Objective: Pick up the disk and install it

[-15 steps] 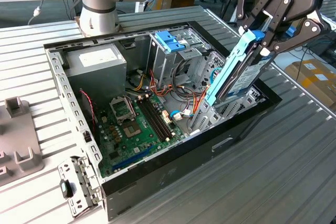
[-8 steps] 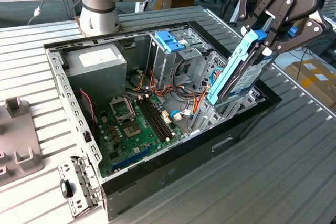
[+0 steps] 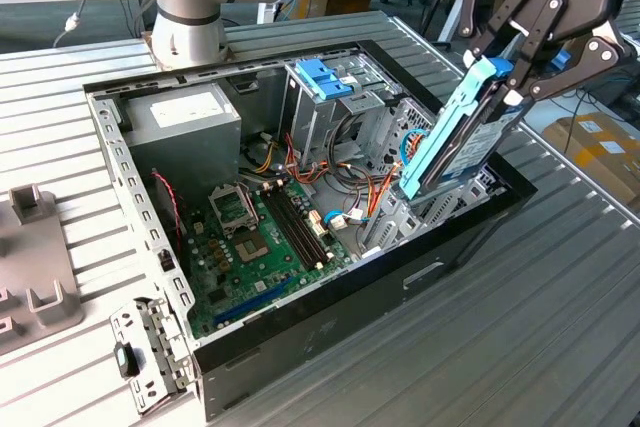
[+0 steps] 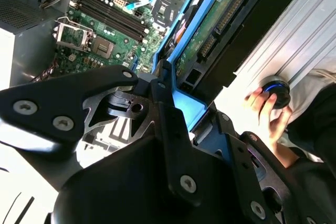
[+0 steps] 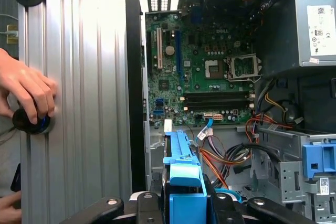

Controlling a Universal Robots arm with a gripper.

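Note:
My gripper (image 3: 515, 77) is shut on the disk (image 3: 455, 137), a flat dark drive framed by bright blue rails. I hold it by its upper end, steeply tilted, over the open computer case (image 3: 300, 347) at the exterior view's right. Its lower end hangs above the cables and metal bays just inside the case's side wall. In the second wrist view the disk (image 4: 220, 19) shows its green circuit side past my gripper (image 4: 189, 103). Its blue tab end (image 5: 184, 182) sits between my fingers in the first wrist view, at my gripper (image 5: 185, 203).
Inside the case lie a green motherboard (image 3: 250, 237), a grey power supply (image 3: 185, 112) and a metal drive cage with a blue handle (image 3: 325, 77). A person's hand (image 5: 26, 90) rests on a black knob (image 5: 31, 121) on the ribbed table. A grey fixture (image 3: 35, 267) and a loose bracket (image 3: 150, 352) lie at the exterior view's left.

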